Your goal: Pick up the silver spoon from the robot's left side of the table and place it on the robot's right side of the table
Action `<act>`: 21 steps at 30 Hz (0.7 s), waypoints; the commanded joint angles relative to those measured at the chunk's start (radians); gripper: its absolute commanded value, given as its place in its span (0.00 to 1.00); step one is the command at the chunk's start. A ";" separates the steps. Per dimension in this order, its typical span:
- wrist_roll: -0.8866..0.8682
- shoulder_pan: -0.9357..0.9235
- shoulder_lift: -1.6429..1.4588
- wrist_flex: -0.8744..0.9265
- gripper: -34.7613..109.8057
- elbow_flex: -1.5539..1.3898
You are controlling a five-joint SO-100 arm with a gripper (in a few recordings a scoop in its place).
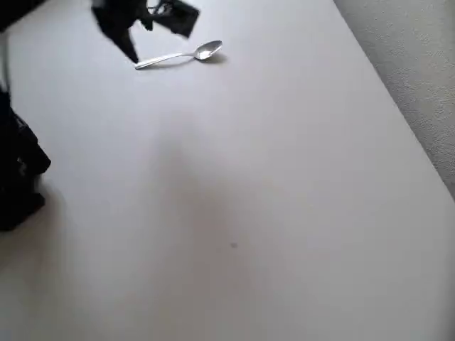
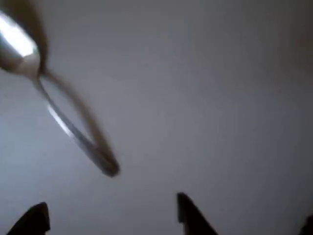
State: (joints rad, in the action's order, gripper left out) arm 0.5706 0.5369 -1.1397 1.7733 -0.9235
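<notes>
Overhead view, left to right: black robot base (image 1: 18, 174) at the far left edge, sitting on the white counter (image 1: 234, 199); upper left, the black arm reaches in from the top edge, its gripper (image 1: 131, 51) blurred, tip pointing down toward the spoon handle; jaws hold nothing; how far apart they stand cannot be told here because of the blur.

Just right of the gripper tip, the spoon (image 1: 181, 55) lies flat on the counter; handle end to the left, just beside the gripper tip, whether touching cannot be told; oval bowl to the right, slightly higher in the picture; a soft shadow under the bowl. The wide middle and lower counter is plain white, one tiny dark speck (image 1: 233, 246) low of centre. Far right, the counter's straight edge runs diagonally; beyond it, grey textured carpet (image 1: 412, 64).

Wrist view, left to right: one dark fingertip (image 2: 34, 219) at the bottom left; spoon (image 2: 54, 107) upper left, bowl at the top corner, handle slanting down to the right, blurred, shadow alongside; second fingertip (image 2: 190, 215) bottom centre-right; jaws parted wide, counter (image 2: 220, 98) showing between them, nothing gripped; the spoon lies ahead of the tips, apart from both.
</notes>
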 commanded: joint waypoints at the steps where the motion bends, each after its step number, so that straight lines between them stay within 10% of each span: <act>1: 0.063 0.029 0.179 0.051 0.46 0.318; 21: 0.186 -0.034 0.600 0.029 0.45 0.729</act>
State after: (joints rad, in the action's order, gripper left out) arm 0.7394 0.5262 -0.5338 1.8208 -0.2700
